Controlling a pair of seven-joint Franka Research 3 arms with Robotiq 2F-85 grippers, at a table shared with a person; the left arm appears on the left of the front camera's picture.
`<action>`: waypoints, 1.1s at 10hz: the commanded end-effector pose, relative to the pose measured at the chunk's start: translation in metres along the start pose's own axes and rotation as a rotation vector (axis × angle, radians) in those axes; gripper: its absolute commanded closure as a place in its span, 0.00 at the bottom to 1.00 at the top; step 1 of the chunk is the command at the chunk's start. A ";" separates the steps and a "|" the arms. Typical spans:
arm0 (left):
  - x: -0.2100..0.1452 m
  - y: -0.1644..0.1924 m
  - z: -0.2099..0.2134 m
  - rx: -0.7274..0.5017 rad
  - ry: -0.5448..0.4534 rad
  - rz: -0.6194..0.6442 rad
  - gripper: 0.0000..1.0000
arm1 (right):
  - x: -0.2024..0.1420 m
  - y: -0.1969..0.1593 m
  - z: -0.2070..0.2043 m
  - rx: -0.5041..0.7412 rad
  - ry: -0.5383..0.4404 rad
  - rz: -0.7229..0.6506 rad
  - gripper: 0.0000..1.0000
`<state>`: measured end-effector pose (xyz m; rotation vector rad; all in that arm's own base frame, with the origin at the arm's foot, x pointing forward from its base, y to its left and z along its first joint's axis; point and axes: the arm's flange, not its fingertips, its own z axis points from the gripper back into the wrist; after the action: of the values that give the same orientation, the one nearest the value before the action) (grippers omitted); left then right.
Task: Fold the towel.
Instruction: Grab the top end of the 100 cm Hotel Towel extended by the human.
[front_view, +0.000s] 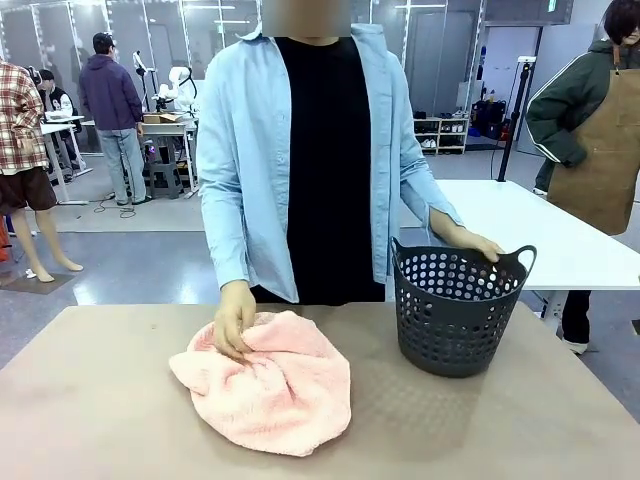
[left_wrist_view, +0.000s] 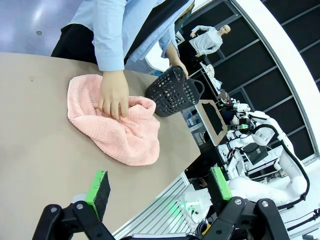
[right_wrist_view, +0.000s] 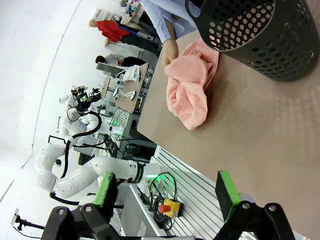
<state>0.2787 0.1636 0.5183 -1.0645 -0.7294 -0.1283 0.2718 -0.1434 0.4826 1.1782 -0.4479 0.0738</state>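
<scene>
We're seeing the towel (front_view: 265, 385) lying bunched on the worktop (front_view: 100, 420), left of the basket (front_view: 455, 310), with the person's hand (front_view: 233, 320) pressing its far edge. Left pincer (left_wrist_view: 159, 186) and right pincer (right_wrist_view: 165, 194) are both standing wide, empty. We're judging the left arm nearer.

Hand (left_wrist_view: 114, 94) on crumpled towel (left_wrist_view: 120, 131), basket (left_wrist_view: 172, 92) beside

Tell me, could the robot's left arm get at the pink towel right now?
Probably yes: bare table lies between its open left end effector and the towel, though the person's hand rests on the towel's far side.
</scene>
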 end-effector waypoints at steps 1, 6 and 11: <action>0.005 0.000 0.000 -0.021 -0.009 -0.021 0.00 | 0.002 0.000 0.001 0.015 -0.005 0.018 0.00; 0.005 0.000 0.000 -0.021 -0.009 -0.021 0.00 | 0.002 0.000 0.001 0.015 -0.005 0.018 0.00; 0.005 0.000 0.000 -0.021 -0.009 -0.021 0.00 | 0.002 0.000 0.001 0.015 -0.005 0.018 0.00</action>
<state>0.2787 0.1636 0.5183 -1.0644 -0.7294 -0.1283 0.2718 -0.1434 0.4826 1.1782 -0.4481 0.0740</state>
